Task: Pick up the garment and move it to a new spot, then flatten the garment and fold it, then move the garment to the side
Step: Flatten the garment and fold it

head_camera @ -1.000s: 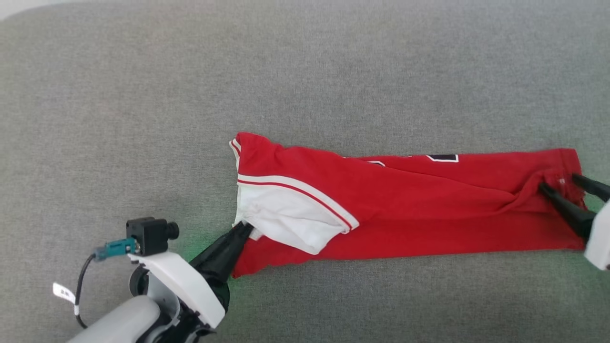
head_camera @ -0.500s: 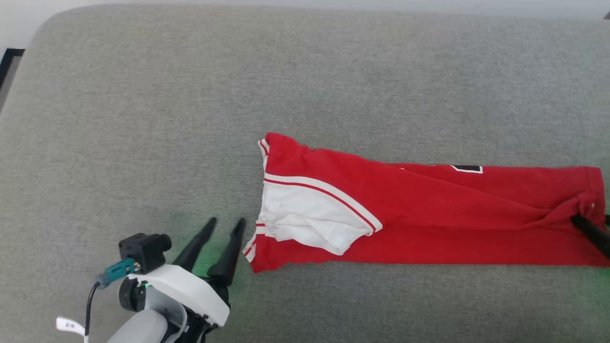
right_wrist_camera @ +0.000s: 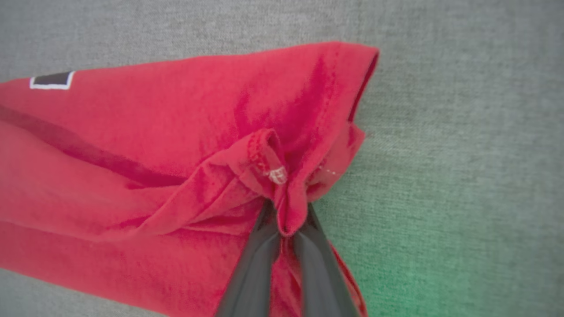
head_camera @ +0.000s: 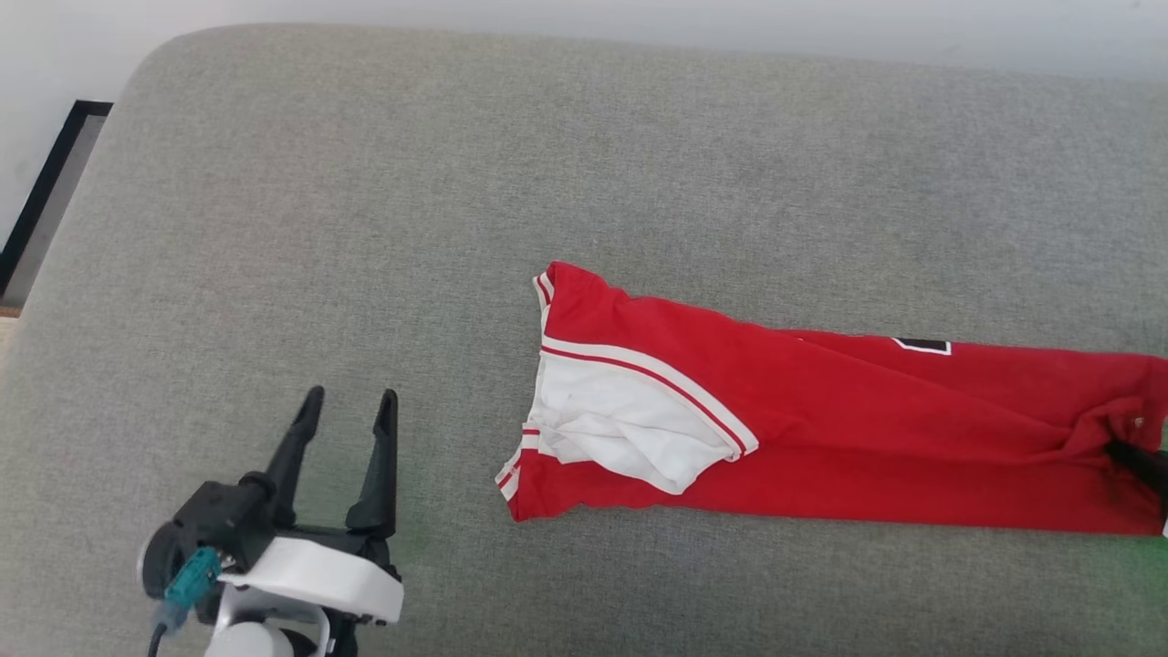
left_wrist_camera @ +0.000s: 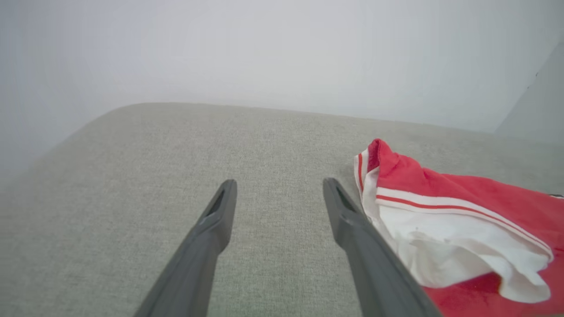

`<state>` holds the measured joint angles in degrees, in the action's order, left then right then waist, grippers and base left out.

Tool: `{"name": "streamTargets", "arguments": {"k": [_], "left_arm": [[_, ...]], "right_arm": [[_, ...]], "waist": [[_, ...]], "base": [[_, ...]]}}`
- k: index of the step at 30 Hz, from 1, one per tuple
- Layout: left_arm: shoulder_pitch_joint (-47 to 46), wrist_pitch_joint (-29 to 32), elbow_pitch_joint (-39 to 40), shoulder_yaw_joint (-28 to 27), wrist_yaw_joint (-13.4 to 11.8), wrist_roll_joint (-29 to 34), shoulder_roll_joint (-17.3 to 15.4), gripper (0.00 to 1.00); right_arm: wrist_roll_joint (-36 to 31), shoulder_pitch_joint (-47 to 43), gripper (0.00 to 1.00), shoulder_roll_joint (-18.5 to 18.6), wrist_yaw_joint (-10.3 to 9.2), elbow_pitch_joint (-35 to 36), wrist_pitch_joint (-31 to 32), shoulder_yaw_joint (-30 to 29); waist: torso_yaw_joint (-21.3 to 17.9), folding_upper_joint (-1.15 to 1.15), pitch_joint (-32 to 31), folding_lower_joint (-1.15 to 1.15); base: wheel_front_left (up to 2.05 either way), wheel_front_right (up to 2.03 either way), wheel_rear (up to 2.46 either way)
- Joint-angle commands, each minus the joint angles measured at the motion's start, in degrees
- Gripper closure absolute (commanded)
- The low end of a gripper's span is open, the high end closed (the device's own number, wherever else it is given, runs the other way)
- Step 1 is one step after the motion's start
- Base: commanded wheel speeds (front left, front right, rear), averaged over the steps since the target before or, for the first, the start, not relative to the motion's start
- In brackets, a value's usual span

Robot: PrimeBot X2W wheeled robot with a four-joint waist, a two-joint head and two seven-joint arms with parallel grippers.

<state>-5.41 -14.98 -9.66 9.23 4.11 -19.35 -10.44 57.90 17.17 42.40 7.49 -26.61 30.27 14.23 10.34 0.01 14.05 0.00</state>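
Head view: the garment (head_camera: 821, 438) lies as a long folded band on the grey upholstered surface (head_camera: 456, 182), running from the centre to the right edge. The left pincer (head_camera: 347, 411) sits at lower left, fingers apart, clear of the garment's white-panel end. The right pincer (head_camera: 1127, 453) meets the garment's right end.

Left wrist view: the 2 fingers of the left pincer (left_wrist_camera: 280, 182) are spread with nothing between them; the garment (left_wrist_camera: 462, 198) lies just beside 1 finger.

Right wrist view: the right pincer (right_wrist_camera: 286, 215) is clamped on a bunched red hem fold of the garment (right_wrist_camera: 154, 132).
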Motion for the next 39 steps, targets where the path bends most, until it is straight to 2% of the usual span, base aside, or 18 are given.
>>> {"name": "streamTargets", "arguments": {"k": [1,7,21,28,35,39], "left_arm": [[1.0,-0.3,1.3,-1.6,0.6,2.8,0.9,0.0],[2.8,-0.3,5.0,-5.3,2.4,11.3,3.8,0.0],[1.9,-0.3,6.7,-8.0,3.4,11.8,6.1,0.0],[0.4,-0.3,7.4,-7.2,3.4,13.5,6.0,0.0],[-0.8,-0.3,7.4,-6.8,3.4,14.6,5.5,0.0],[-0.5,-0.3,7.0,-6.5,3.4,14.9,5.5,0.0]], "right_arm": [[0.1,-1.0,1.0,-1.2,-0.01,-0.6,1.1,1.2],[0.2,0.1,1.0,-0.2,-0.02,-0.1,1.2,0.4],[-0.5,3.3,1.0,2.4,-0.13,-1.1,-1.3,-3.7],[0.0,4.1,1.0,6.5,-0.07,-3.8,-3.0,-7.9],[-1.7,3.2,1.0,11.9,-0.06,-9.4,-5.1,-12.5],[-1.8,3.4,1.0,12.7,-0.05,-10.5,-5.6,-13.9]], "waist": [[0.0,-0.01,0.0,0.0],[-0.1,-0.01,0.4,0.0],[-3.9,-0.01,1.8,0.0],[-6.3,-0.01,3.5,0.0],[-7.4,-0.01,4.1,0.0],[-7.9,-0.01,3.4,0.0]], "base": [[0.0,0.0,0.0],[0.0,0.0,0.0],[0.0,0.0,0.0],[0.0,0.0,0.0],[0.0,0.0,0.0],[0.0,0.0,0.0]]}}
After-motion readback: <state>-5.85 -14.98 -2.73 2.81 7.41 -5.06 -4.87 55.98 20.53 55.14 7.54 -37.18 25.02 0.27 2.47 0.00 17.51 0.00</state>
